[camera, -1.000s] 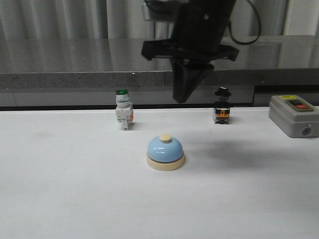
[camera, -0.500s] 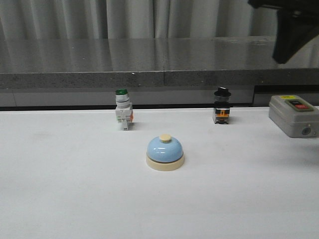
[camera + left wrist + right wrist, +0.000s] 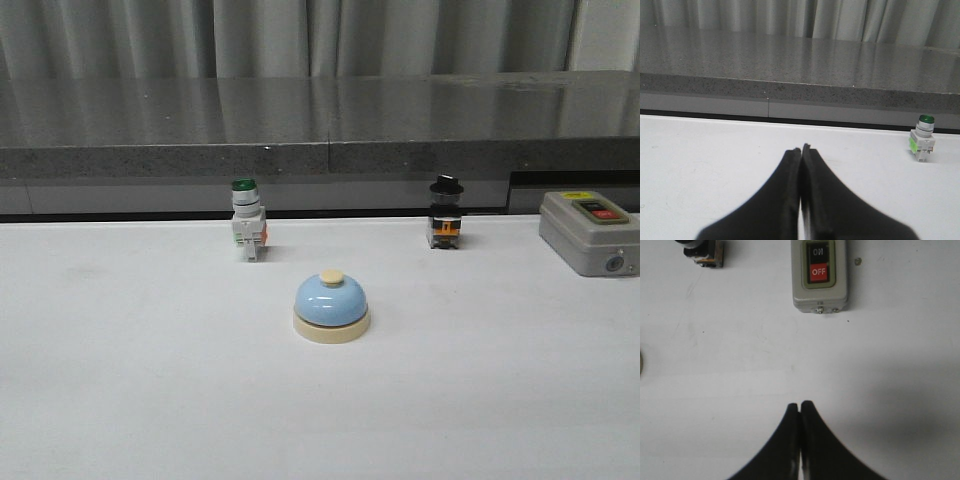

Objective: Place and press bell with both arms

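Standing upright on the white tabletop, the small light-blue dome-shaped desk bell with its cream round base and cream button sat near the middle of the front view, with nothing touching it. Behind it to the left stood a white push-button switch with a green cap; behind it to the right, a small black-topped selector switch with an orange band. At the right edge of the table lay a grey box with red and black buttons, well apart from the bell. A dark grey speckled counter ran along the back, with pale curtains above it.

Neither arm appeared in the front view. In the left wrist view, the left gripper had its dark pointed fingers pressed together tip to tip, holding nothing — it pointed over bare table, with the green-capped switch off to one side. In the right wrist view, the right gripper was likewise closed and empty, hanging above the table and looking down on the grey box — its buttons marked ON and OFF — and on part of the black-topped switch.
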Action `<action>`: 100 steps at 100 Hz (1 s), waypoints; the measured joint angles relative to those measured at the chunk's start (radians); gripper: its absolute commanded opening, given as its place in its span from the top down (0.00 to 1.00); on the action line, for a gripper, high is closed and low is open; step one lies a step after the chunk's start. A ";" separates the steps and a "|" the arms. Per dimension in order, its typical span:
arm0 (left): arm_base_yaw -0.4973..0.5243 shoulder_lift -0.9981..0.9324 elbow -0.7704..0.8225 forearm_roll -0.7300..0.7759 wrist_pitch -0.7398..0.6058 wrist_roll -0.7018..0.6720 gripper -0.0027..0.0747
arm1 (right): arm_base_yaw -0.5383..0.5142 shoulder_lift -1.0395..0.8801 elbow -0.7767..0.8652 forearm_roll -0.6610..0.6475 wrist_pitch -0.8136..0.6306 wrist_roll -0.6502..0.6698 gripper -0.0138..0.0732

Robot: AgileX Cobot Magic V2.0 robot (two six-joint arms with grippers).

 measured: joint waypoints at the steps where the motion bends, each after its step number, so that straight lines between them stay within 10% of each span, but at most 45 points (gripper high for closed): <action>1: 0.000 0.000 0.000 0.000 0.000 0.000 0.99 | 0.000 -0.005 0.010 0.000 -0.002 0.000 0.91; 100: 0.000 0.000 0.000 0.000 0.000 0.000 0.99 | 0.000 -1.036 0.620 -0.021 -0.264 0.002 0.91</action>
